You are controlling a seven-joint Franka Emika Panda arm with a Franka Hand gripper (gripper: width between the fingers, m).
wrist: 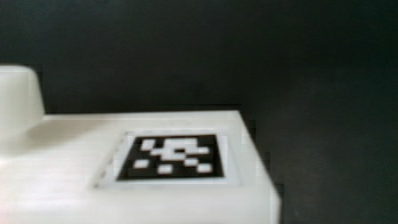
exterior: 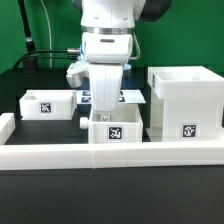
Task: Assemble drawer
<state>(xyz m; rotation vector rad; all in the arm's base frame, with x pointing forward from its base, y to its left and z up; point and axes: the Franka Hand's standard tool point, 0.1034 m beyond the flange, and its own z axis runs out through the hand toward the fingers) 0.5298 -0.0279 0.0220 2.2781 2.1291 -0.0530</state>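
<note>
Nothing is fitting together yet: the box-shaped drawer housing (exterior: 185, 100) is standing alone at the exterior view's right, the left tray (exterior: 48, 103) is sitting well apart from it, and the middle tray (exterior: 118, 130) is lying just behind the low white wall (exterior: 50, 155). The pincer (exterior: 100, 117) is hanging right at the middle tray, but I cannot tell if it is apart or together. Every part is looking like smooth, hard white plastic with straight sides, wearing a black-and-white square tag (wrist: 173, 158), on the dark table (exterior: 100, 198).
</note>
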